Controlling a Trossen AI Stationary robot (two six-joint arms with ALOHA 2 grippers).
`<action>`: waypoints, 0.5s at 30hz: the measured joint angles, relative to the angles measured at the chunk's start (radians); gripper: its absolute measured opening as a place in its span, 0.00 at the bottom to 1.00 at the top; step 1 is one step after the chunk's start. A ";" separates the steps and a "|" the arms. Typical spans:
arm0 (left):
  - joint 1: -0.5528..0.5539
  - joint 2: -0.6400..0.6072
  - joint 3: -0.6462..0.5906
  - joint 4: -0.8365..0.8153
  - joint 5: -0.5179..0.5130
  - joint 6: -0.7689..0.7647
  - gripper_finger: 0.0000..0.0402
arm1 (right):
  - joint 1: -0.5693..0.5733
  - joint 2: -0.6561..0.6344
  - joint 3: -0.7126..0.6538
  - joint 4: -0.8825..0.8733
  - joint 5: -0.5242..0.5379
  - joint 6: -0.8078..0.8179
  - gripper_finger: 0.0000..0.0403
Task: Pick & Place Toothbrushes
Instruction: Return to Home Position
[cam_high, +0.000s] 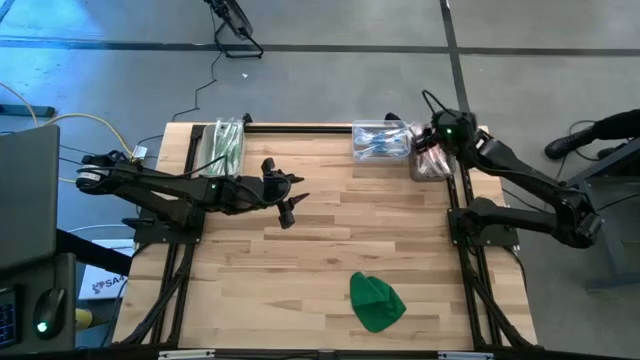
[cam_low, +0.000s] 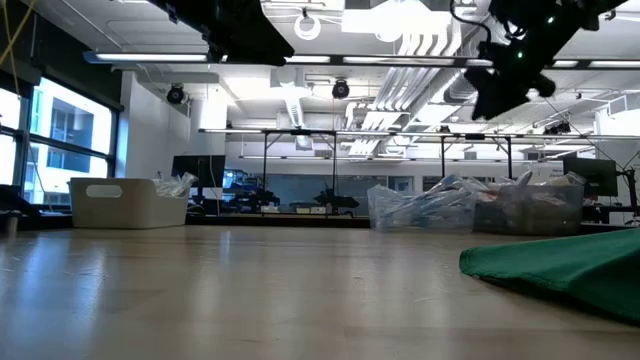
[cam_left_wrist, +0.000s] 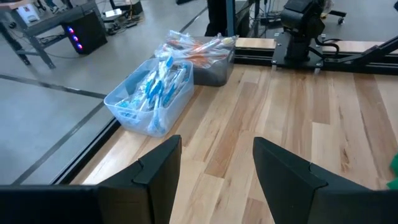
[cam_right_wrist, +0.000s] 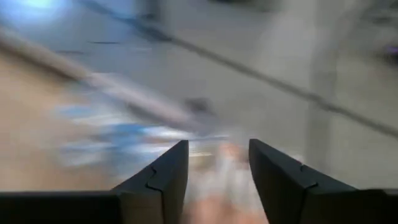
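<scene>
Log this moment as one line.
left gripper open, empty, over table middle | right gripper open, empty, above dark bin of orange toothbrushes | blue toothbrushes in clear bin beside it | green cloth on table

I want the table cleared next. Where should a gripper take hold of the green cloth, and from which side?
Probably from straight above, pinching the bunched folds near the middle of the green cloth. It lies low and limp on the table, so a sideways approach would likely just push it along. The folds give the fingers something raised to close on.
</scene>
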 joint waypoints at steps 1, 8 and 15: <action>0.000 0.000 0.000 0.000 -0.007 0.000 0.49 | 0.004 -0.012 0.000 -0.001 -0.093 0.010 0.39; 0.000 0.000 0.000 0.005 -0.013 0.001 0.40 | 0.061 -0.052 0.000 0.029 -0.499 0.031 0.14; 0.000 0.000 0.000 0.004 -0.014 0.009 0.17 | 0.213 -0.042 0.000 0.171 -0.582 0.027 0.02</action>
